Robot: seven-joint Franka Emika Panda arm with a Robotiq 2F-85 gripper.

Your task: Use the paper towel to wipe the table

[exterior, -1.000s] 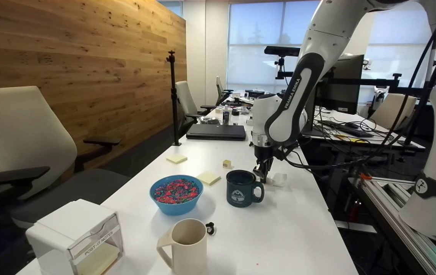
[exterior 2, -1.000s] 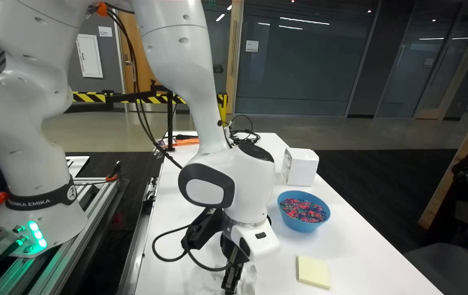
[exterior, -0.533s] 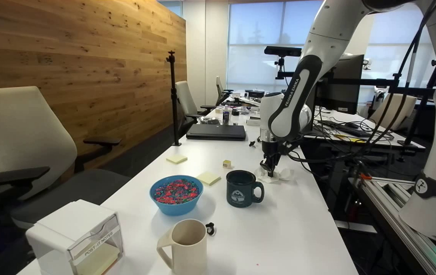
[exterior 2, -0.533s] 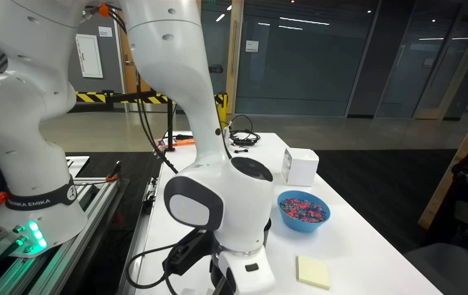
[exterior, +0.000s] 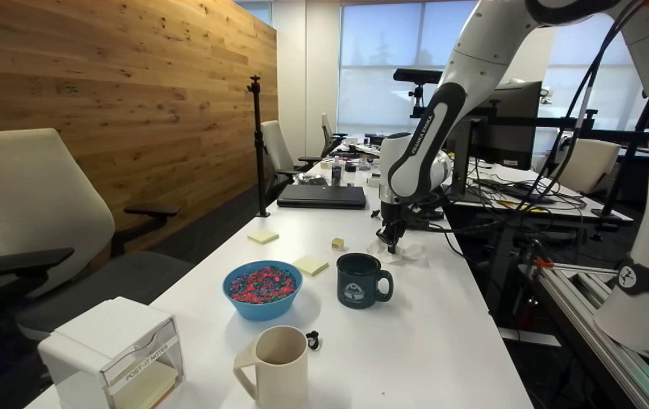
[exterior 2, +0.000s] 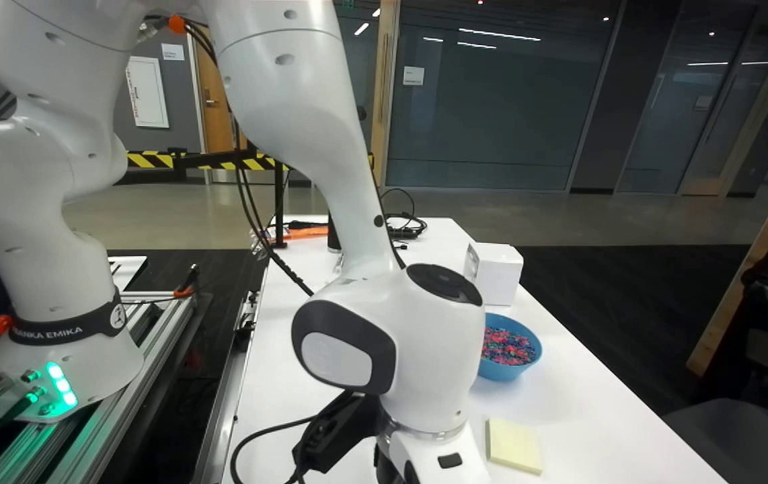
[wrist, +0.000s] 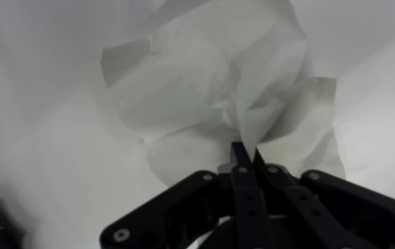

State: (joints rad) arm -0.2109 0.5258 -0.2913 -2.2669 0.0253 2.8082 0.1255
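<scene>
The white arm (exterior 2: 290,107) has black cables (exterior 2: 291,272). Green lights (exterior 2: 62,385) glow at lower left in an exterior view. The black gripper (wrist: 248,152) has round screws (wrist: 121,235).

Blue bowl (exterior: 262,312) near dark mug (exterior: 357,286); cream mug (exterior: 283,375) near white Post-it box (exterior: 113,326).

1. Arm (exterior: 486,45): in an exterior view, arches in from the right, forearm (exterior: 449,102) sloping down leftward.
2. Base (exterior 2: 54,349): green lights (exterior 2: 62,385) lit.
3. Wrist (exterior: 392,154): hangs at the forearm's lower end.
4. Gripper (wrist: 248,148): points downward, fingers (wrist: 242,180) drawn together in a pinch.
</scene>
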